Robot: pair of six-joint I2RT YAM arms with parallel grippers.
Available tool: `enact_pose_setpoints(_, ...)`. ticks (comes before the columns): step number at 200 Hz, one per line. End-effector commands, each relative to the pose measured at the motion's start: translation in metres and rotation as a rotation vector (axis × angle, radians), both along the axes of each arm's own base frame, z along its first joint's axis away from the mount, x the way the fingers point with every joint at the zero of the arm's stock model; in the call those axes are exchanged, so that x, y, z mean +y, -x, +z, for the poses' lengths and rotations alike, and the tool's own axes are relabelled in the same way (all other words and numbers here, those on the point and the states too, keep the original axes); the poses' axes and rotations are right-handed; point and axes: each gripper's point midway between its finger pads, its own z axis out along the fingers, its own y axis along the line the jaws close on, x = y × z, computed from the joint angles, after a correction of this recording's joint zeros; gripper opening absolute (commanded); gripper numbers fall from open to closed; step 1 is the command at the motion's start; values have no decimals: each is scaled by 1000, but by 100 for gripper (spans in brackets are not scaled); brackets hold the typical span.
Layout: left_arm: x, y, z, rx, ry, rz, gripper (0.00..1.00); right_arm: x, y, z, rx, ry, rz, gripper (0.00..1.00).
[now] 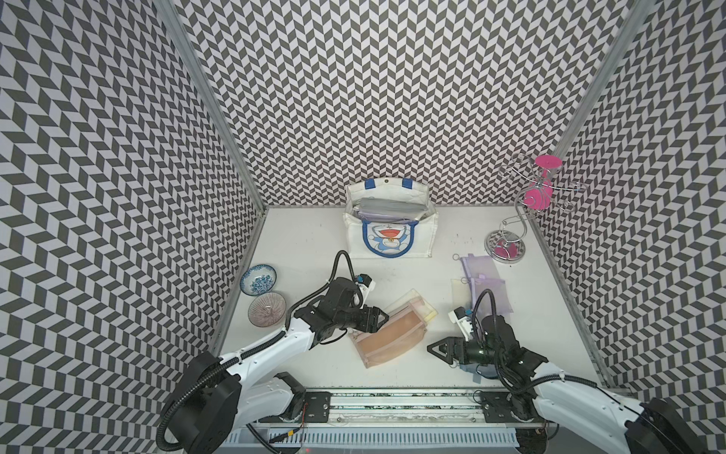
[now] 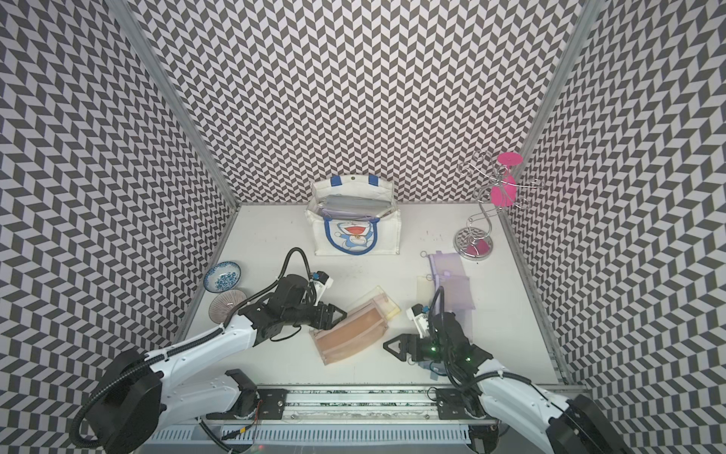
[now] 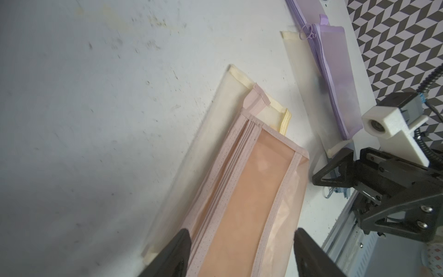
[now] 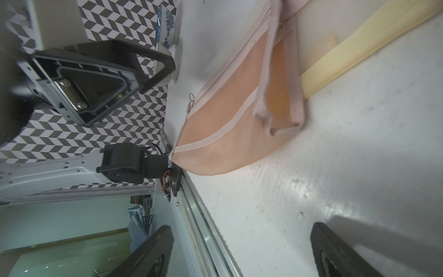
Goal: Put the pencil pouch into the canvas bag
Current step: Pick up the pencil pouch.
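My left pincer (image 1: 381, 321) has its jaws apart, straddling one end of the long, see-through peach-pink mesh pencil pouch (image 1: 387, 340). In the left wrist view one finger (image 3: 172, 254) stands at each long edge and I see no pinch, so it grips nothing. My right pincer (image 1: 436, 351) is spread wide and empty, low over the bare white tabletop (image 1: 306, 251), its tips aimed at the pouch's other end and just short of it.

The pouch lies flat between the two pincers, partly on top of a pale-yellow flat pouch (image 1: 418, 304) that pokes out past it on the side away from the left pincer.

I judge this to be the grasp step: the pickup is lined up but not made. Next I'd close the left jaws on the pouch's end and lift it clear without dragging the yellow one along. Then I'd carry it to the boxy cream-white canvas bag (image 1: 422, 239), standing upright well beyond the left pincer's tips. Its mouth is open but already crowded with grey flat things (image 1: 389, 206), so the limp mesh should go in end-first.
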Motion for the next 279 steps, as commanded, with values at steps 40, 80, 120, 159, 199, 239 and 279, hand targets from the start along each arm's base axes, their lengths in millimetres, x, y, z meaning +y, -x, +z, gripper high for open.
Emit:
enact_pose_setpoints(40,-21,35,-16,79,86,-13,66,43,1,13,-28,-84,55,85)
enact_pose_setpoints(80,-34,46,-17,116,150,-59,65,59,-11,10,-41,-81,69,80)
enact_pose_setpoints(120,-38,60,-22,181,269,-54,64,72,-31,9,-64,-82,65,74)
enact_pose_setpoints(159,-41,66,-24,203,304,-78,64,82,-49,15,-90,-101,58,65)
enact_pose_setpoints(199,-47,69,-27,230,331,-109,63,85,-58,16,-90,-137,54,55)
enact_pose_setpoints(239,-49,70,-27,233,339,-119,63,90,-60,11,-81,-141,69,41)
enact_pose_setpoints(279,-49,68,-24,214,332,-115,63,92,-61,8,-83,-137,77,12)
